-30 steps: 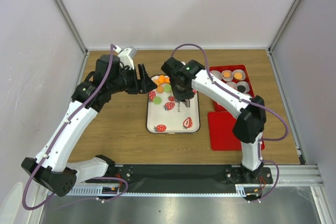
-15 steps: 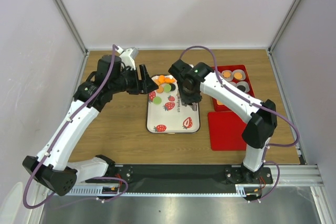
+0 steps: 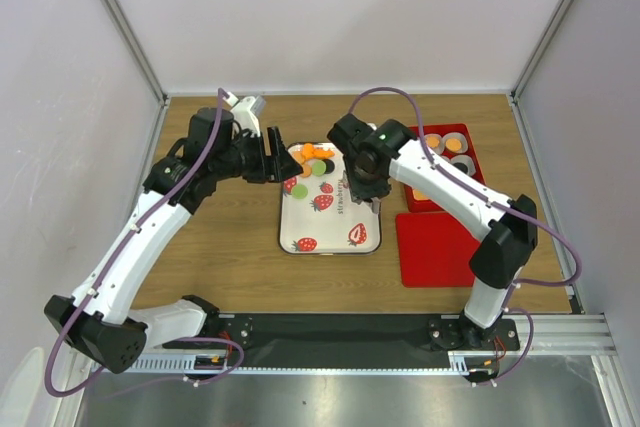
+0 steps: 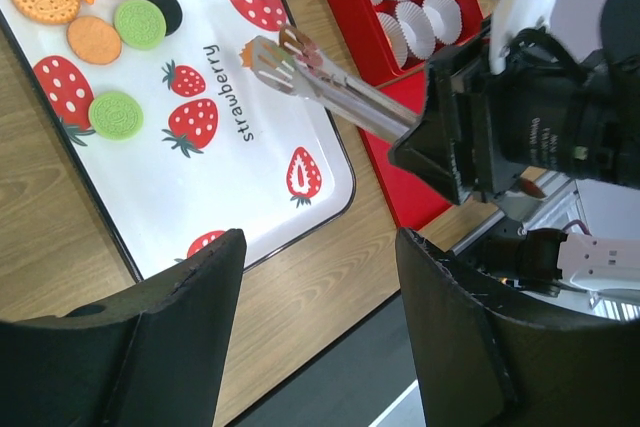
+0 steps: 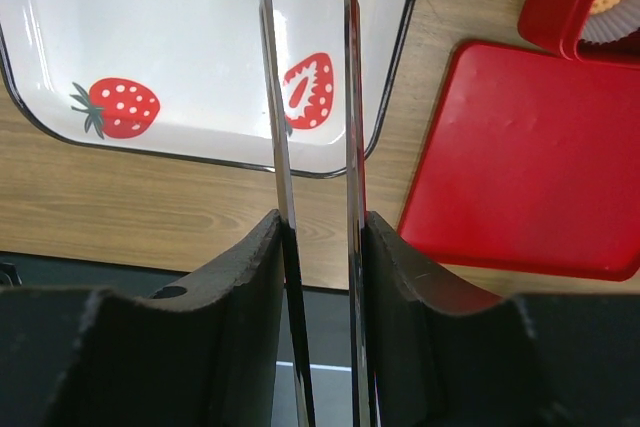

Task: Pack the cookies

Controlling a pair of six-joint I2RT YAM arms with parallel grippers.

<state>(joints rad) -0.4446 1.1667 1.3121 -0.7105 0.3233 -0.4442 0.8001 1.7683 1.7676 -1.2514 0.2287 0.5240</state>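
Left wrist view alone shows the tongs (image 4: 325,82) side-on, tips over the strawberry tray (image 4: 255,182); right wrist view shows the right gripper (image 5: 320,237) clamped on their blades; left gripper (image 4: 318,247) spread wide, holding nothing; loose cookies (image 4: 105,17) cluster at the tray's far end; top view shows the red box (image 3: 478,162), some paper cups (image 3: 441,161) holding cookies; red lid (image 5: 520,157) beside the tray.

Left end effector (image 3: 273,155) gapes — right end effector (image 3: 361,190) clamps tongs (image 4: 320,83).
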